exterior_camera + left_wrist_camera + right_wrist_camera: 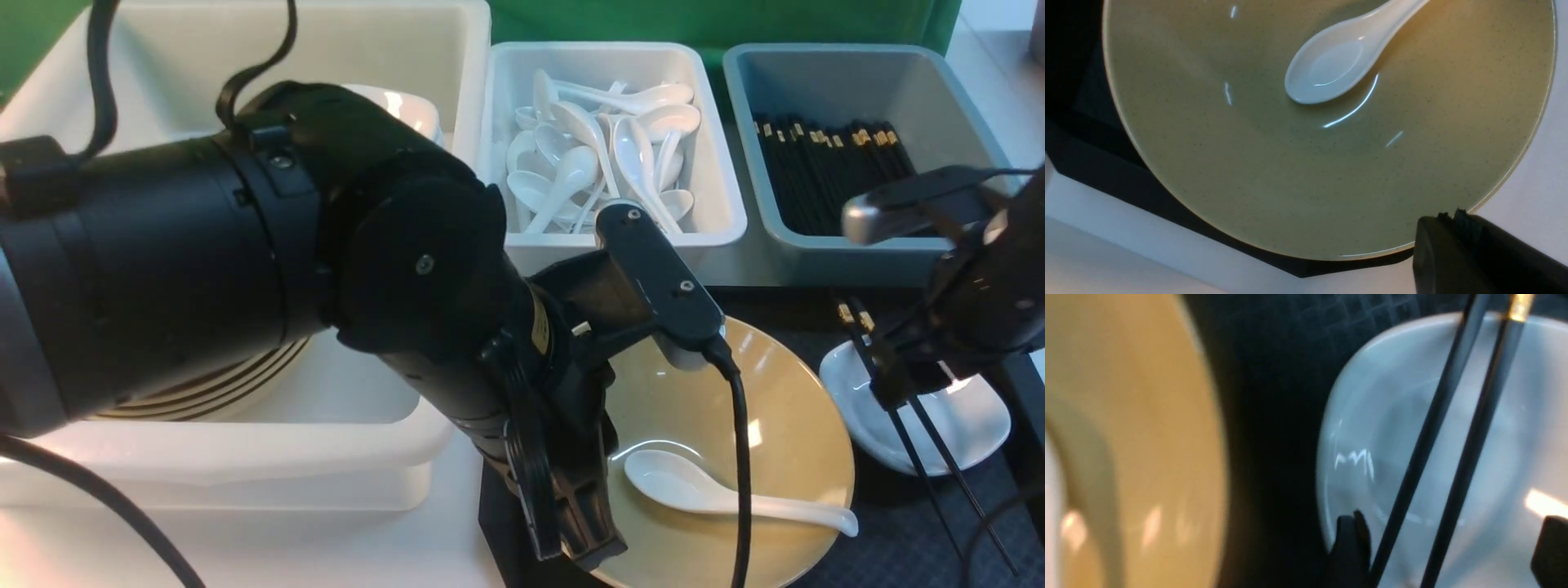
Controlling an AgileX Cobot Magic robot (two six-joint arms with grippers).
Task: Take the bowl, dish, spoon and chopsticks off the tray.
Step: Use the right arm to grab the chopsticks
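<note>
Where the front view looks forward over the white counter, the black tray sits at the lower right with all four task items on it. The khaki bowl stands upright on the tray's left part, and the white spoon lies inside it, scoop toward the left and handle resting out over the near right rim. The left tool hangs at the bowl's near left rim; it is clenched, with nothing in it. Right of the bowl and apart from it sits the white dish, with the black chopsticks laid across it, gold-banded ends pointing away. The right tool is low over the dish, at the chopsticks. Left of the tray stands a white tub holding stacked khaki bowls, and behind the tray a white bin of spoons and a grey-blue bin of chopsticks.

In the left wrist view, the bowl fills the picture with the spoon's scoop facing up inside. A finger shows just outside the rim; the left tool is clenched.

In the right wrist view, the right tool is released: its fingers stand well apart, with both chopsticks running between them across the dish. The bowl is blurred beside it.
</note>
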